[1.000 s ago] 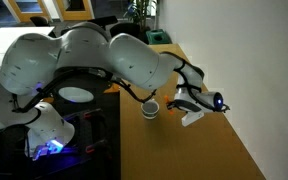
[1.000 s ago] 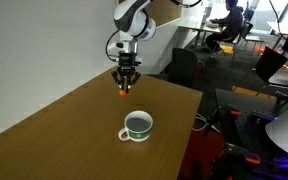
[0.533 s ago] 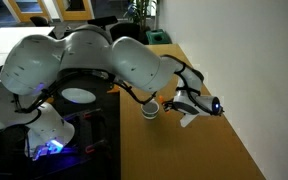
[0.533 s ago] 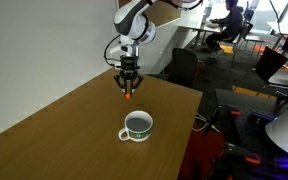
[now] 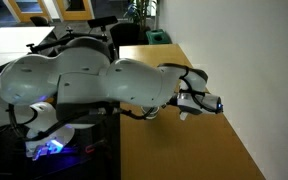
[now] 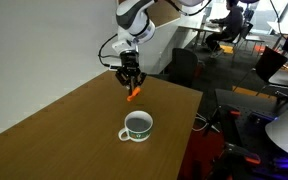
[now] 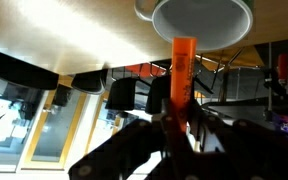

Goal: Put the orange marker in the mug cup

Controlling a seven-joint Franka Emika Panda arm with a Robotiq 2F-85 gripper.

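My gripper point(image 6: 130, 80) is shut on the orange marker point(image 6: 135, 94) and holds it in the air, tilted, above the far part of the wooden table point(image 6: 64, 135). The mug cup point(image 6: 136, 126), dark inside with a white outer wall, stands on the table nearer the camera, below and in front of the marker. In the wrist view the marker point(image 7: 182, 75) sticks out from between the fingers point(image 7: 179, 125) toward the cup's white round rim point(image 7: 199, 20). In an exterior view the arm partly hides the cup, and the gripper point(image 5: 199, 103) shows near the wall.
A white wall runs along the table's far side point(image 6: 34, 50). The table's edge point(image 6: 189, 125) drops to an area with office chairs point(image 6: 184, 65) and equipment. The bulky arm point(image 5: 94, 85) fills much of an exterior view.
The gripper has raised the orange marker a little higher. The marker now hangs tilted in the air. The arm has swung, now partly covering the cup in an exterior view.
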